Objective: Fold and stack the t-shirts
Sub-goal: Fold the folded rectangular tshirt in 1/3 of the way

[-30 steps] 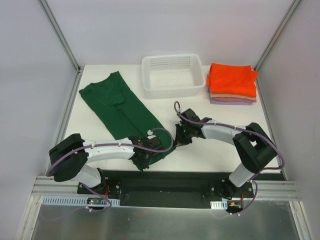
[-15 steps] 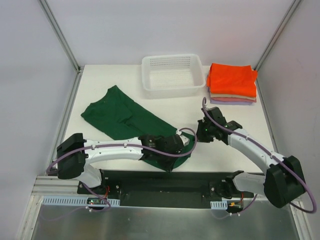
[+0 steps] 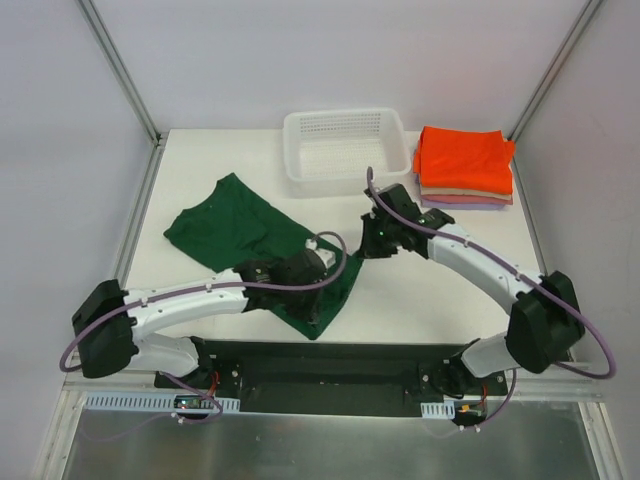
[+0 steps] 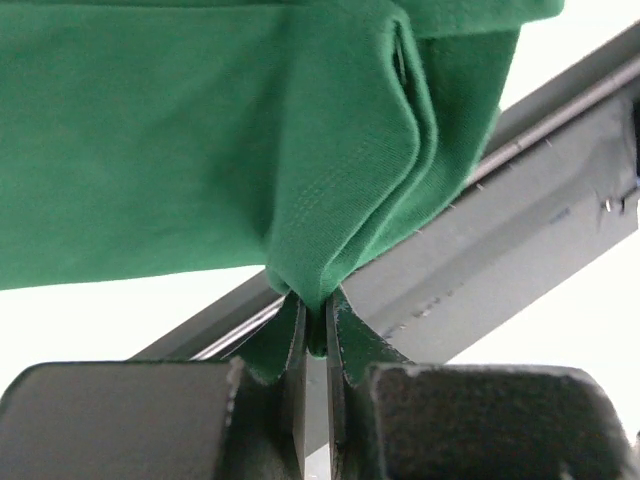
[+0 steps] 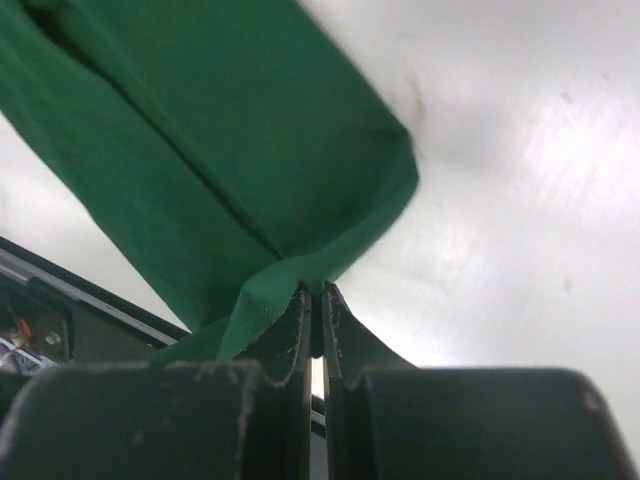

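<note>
Near-left of the basket (image 3: 340, 183), I hold the limp, light dark green t-shirt (image 3: 230, 225) by its edge, left gripper (image 4: 318, 312) and right gripper (image 5: 316, 300) each pinched tight on folded cloth; corners look the surest hold.

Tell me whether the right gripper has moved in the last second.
Yes. The right gripper, shut on the green t-shirt, has moved away from the near side and now sits closer to the white basket.
</note>
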You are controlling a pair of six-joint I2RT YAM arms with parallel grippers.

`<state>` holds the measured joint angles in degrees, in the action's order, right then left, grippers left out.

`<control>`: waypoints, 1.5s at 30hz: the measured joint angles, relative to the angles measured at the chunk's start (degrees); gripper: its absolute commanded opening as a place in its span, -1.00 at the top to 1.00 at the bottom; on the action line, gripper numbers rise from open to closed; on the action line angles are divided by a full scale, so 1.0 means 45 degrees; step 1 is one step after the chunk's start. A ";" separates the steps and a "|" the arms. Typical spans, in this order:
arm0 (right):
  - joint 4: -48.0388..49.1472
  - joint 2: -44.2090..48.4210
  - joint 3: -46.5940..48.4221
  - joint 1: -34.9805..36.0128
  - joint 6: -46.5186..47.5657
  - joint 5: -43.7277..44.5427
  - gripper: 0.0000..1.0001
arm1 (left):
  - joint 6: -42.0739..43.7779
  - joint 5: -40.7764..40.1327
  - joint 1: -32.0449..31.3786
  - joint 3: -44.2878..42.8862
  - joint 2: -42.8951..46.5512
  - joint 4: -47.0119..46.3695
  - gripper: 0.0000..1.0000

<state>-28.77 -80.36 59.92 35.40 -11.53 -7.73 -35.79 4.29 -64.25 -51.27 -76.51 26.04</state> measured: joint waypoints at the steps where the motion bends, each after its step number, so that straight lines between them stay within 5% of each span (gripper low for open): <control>1: 0.0092 -0.0432 0.0500 0.0199 0.0000 0.0019 0.99 | -0.0141 -0.0160 0.0413 0.0316 0.0427 0.0102 1.00; 11: 0.0957 -0.4595 0.5158 0.0942 0.0078 -0.0097 0.99 | -0.0345 -0.1778 0.3468 0.1234 0.3332 0.1613 1.00; 29: 0.0787 -0.9879 1.0739 0.1214 0.0306 -0.0330 0.95 | -0.0321 -0.4129 0.6509 0.0432 0.1069 0.2618 0.99; 32: 0.0622 -1.0540 1.1157 0.1214 0.0398 -0.0311 0.69 | -0.0393 -0.4449 0.6693 0.0248 0.0481 0.2730 0.40; 35: 0.0578 -1.1084 1.1759 0.1214 0.0505 -0.0316 0.16 | -0.0495 -0.4828 0.6751 0.0053 0.0151 0.2968 -0.29; 37: 0.0559 -1.1317 1.2046 0.1200 0.0573 -0.0306 -0.28 | -0.0631 -0.5231 0.6810 -0.0126 0.0005 0.3172 -0.46; 40: 0.0495 -1.1293 1.2162 0.1175 0.0816 -0.0393 -0.66 | -0.0899 -0.5979 0.6887 -0.0641 -0.0010 0.3589 -0.98; 42: 0.0544 -1.1142 1.2075 0.1175 0.0952 -0.0442 -0.93 | -0.0952 -0.6246 0.6883 -0.0967 0.0097 0.3657 -0.98; 45: 0.0855 -1.0185 1.0734 0.1180 0.1107 -0.0423 -0.93 | -0.1025 -0.6266 0.6878 -0.1069 0.0651 0.3657 -0.98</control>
<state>-24.93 -126.19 108.22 40.71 -6.55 -9.63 -40.40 -23.90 -33.30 -56.07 -73.58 42.50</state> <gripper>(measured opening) 0.947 0.986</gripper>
